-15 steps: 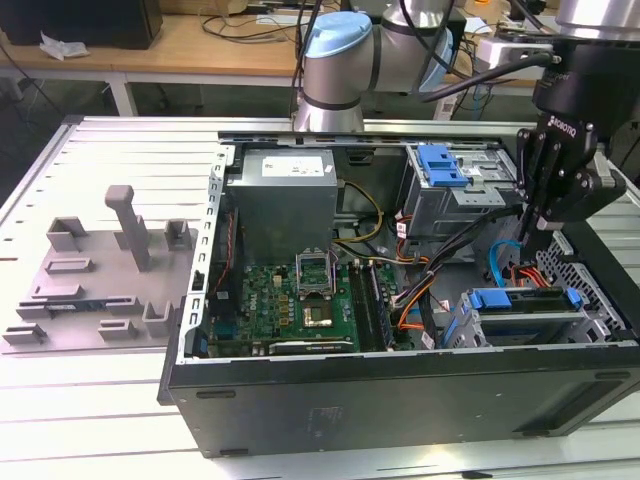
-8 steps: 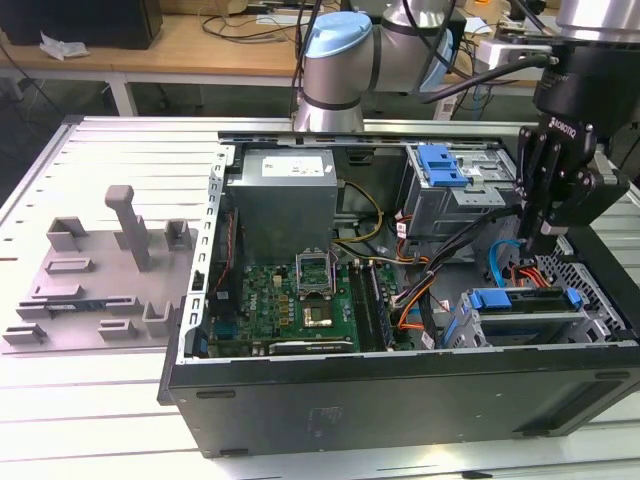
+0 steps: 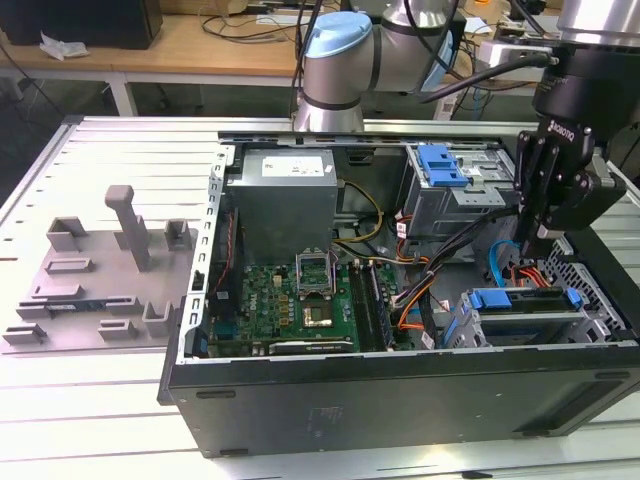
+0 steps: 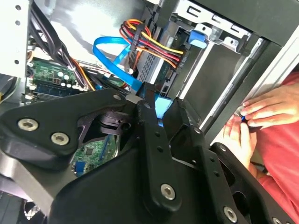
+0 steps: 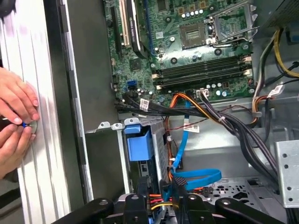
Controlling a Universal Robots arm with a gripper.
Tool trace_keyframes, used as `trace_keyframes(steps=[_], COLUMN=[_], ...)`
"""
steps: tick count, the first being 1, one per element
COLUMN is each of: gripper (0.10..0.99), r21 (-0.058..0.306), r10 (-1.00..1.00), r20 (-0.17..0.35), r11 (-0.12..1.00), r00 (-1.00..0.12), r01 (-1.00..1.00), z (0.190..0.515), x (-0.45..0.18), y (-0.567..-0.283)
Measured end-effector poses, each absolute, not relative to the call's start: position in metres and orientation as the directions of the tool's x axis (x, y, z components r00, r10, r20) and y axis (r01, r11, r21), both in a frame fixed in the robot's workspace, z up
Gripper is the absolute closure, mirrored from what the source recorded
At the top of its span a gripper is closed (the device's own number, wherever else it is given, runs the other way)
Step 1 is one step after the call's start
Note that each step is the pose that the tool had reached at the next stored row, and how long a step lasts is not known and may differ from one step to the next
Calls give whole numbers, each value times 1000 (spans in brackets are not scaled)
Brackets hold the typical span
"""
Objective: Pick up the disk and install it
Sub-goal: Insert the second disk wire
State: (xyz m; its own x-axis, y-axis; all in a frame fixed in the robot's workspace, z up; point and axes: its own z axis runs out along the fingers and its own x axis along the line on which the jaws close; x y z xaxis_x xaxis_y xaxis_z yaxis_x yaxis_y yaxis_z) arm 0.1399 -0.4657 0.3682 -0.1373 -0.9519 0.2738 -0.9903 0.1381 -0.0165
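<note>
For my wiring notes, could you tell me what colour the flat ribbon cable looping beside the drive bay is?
Bright blue; the flat cable shows best in the first wrist view.

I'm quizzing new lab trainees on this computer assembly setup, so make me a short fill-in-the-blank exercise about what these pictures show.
1. The tool hangs over the open computer case, above the disk in its ____ plastic carrier.
2. The flat ribbon cable looping near the disk is ____ in colour.
3. In the first wrist view, a person's ____ rest on the white table beside the case.
4. In the exterior view, the grey plastic fixture lies to the case's ____.

Missing words: blue; blue; hands; left
</note>
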Motion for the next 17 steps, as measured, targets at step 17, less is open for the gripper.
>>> trace_keyframes(steps=[17], gripper=[827], r21=[-19], r10=[-949], r20=[295], r11=[110], r00=[-110], r01=[-994], z=[363], x=[140], y=[-455])
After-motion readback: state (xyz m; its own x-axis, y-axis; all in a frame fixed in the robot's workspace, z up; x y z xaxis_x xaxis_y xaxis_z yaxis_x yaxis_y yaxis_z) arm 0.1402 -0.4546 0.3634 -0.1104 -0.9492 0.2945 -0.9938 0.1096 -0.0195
